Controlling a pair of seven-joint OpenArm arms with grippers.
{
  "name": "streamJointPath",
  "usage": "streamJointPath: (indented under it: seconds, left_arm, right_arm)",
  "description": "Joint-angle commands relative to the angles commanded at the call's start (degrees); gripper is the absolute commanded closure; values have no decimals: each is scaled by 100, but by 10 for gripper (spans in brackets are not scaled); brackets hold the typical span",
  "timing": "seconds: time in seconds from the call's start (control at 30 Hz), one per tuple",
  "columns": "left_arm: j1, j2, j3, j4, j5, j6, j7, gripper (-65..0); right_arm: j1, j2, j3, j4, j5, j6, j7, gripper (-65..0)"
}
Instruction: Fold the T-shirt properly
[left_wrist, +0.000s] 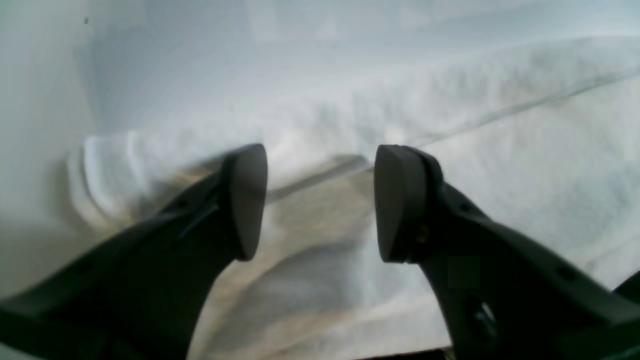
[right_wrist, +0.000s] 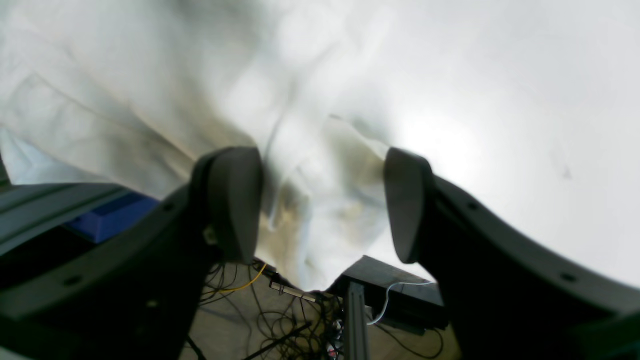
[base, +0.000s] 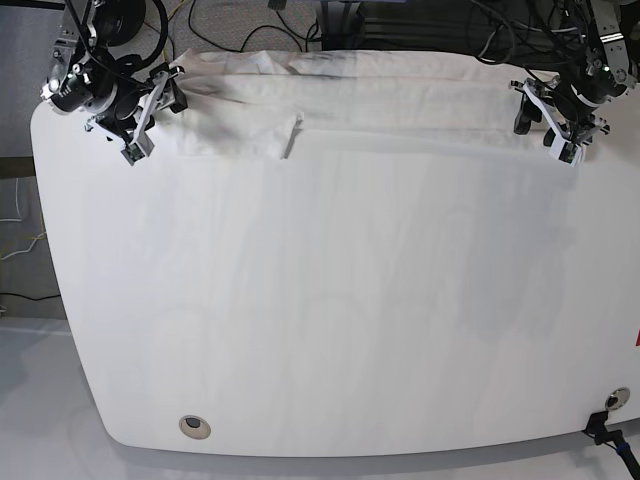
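The T-shirt (base: 340, 100) lies as a long, partly folded band along the tabletop's (base: 330, 300) far edge, a sleeve loose at left, crosswise folds seemingly undone; the left gripper (base: 553, 124) and right gripper (base: 150, 112) hover wide, empty, at its ends.

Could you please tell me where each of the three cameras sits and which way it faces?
Left wrist: on the left arm, looking past the open left gripper onto the T-shirt.
Right wrist: on the right arm, facing the open right gripper, shirt cloth hanging over the table edge and floor cables.
Base: high above, looking down on the table and both arms.
All views share the T-shirt.
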Motion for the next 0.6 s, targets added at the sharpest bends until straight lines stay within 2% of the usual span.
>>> streamJointPath:
  seconds: [0.33,0.37,0.43,0.53,0.57,0.6]
  left_arm:
    - [0,-9,-9,0,0,0,0,-321]
    - [0,-9,-9,0,0,0,0,-321]
    - [0,-9,-9,0,0,0,0,-321]
    - [0,-9,-9,0,0,0,0,-321]
    - [0,-9,-9,0,0,0,0,-321]
    - [0,-9,-9,0,0,0,0,-321]
  right_arm:
    - [-123,0,-18,-510,0,0,466,-366]
    - [-114,0,-18,-580,0,0,475,-341]
    - [-114,0,-18,-659,0,0,589,-236]
    - [-114,0,-18,-738,0,-9,686,-26]
    - [-114,0,-18,-774,0,-9,686,0]
    - [-114,0,-18,-809,0,-18,695,0]
